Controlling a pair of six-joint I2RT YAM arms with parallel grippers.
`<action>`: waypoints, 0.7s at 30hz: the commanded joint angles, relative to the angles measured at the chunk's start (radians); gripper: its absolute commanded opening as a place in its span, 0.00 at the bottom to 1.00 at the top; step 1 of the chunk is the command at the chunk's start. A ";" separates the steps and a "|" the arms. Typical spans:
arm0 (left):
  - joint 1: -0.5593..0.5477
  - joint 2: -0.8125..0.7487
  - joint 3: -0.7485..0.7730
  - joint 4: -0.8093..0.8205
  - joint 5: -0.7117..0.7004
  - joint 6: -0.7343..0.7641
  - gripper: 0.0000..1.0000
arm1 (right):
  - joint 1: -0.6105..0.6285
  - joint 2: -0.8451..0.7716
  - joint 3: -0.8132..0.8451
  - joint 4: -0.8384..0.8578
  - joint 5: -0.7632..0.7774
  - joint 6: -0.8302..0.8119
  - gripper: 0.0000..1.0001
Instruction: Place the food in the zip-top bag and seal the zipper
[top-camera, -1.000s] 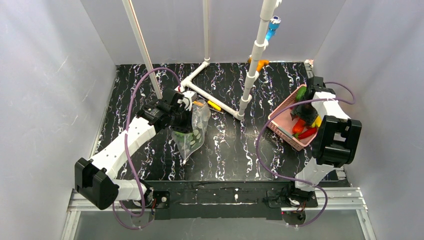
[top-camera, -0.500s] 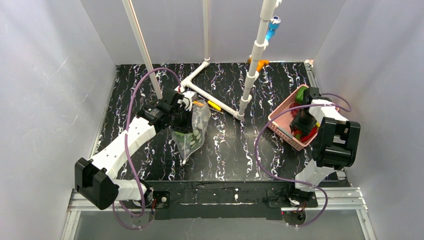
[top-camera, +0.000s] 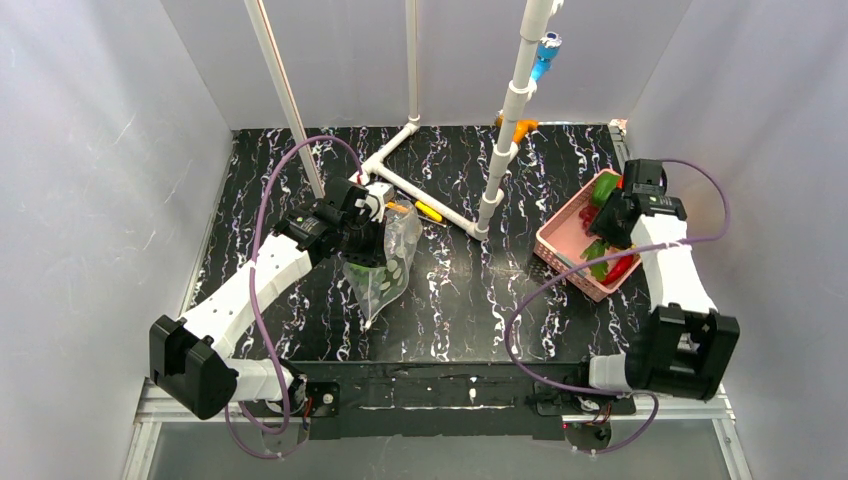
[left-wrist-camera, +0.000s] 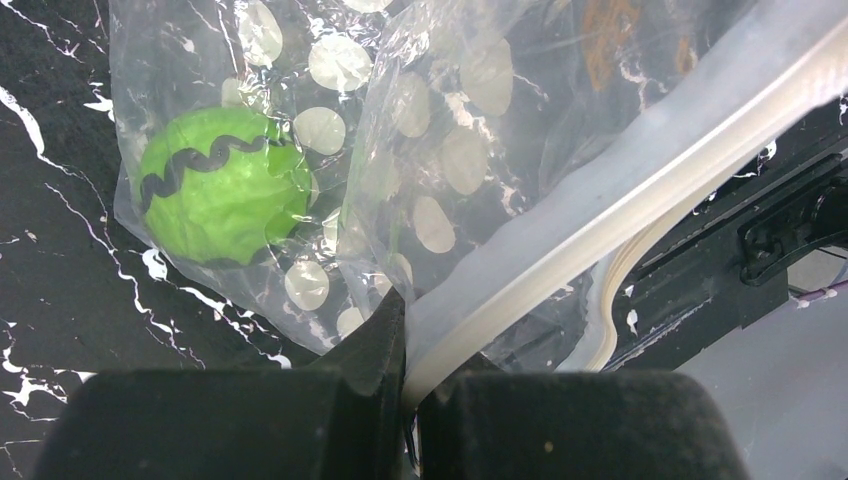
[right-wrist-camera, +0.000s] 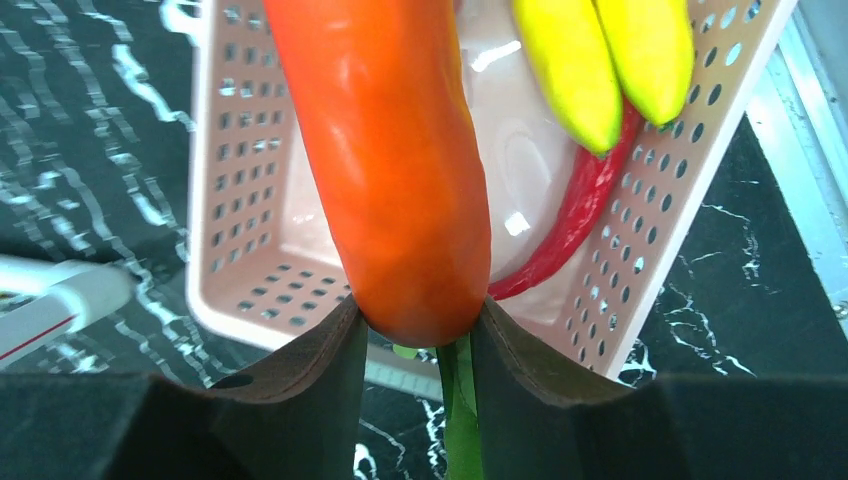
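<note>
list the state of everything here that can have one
left hand, shut on the zipper
zipper, looks unsealed, its strips parted beside the hand
zip-top bag, held by its mouth, green round food inside
right hand, shut on the orange carrot over the pink basket
pink basket, holds yellow bananas and a red pepper

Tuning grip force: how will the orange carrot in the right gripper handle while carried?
Probably slippery: the orange carrot is glossy and rounded where the right gripper pinches its end. Likely stiff: it juts from the grip without sagging or denting. Looks plastic, so probably light.
</note>
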 joint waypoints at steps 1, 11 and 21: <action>0.005 -0.005 -0.011 0.004 0.018 0.001 0.00 | 0.000 -0.109 -0.027 0.025 -0.124 0.021 0.01; 0.005 0.008 -0.014 0.005 0.018 0.003 0.00 | 0.006 -0.387 -0.137 -0.124 -0.511 0.022 0.01; 0.005 0.019 -0.016 0.008 0.021 0.005 0.00 | 0.271 -0.560 -0.277 -0.302 -0.843 0.030 0.01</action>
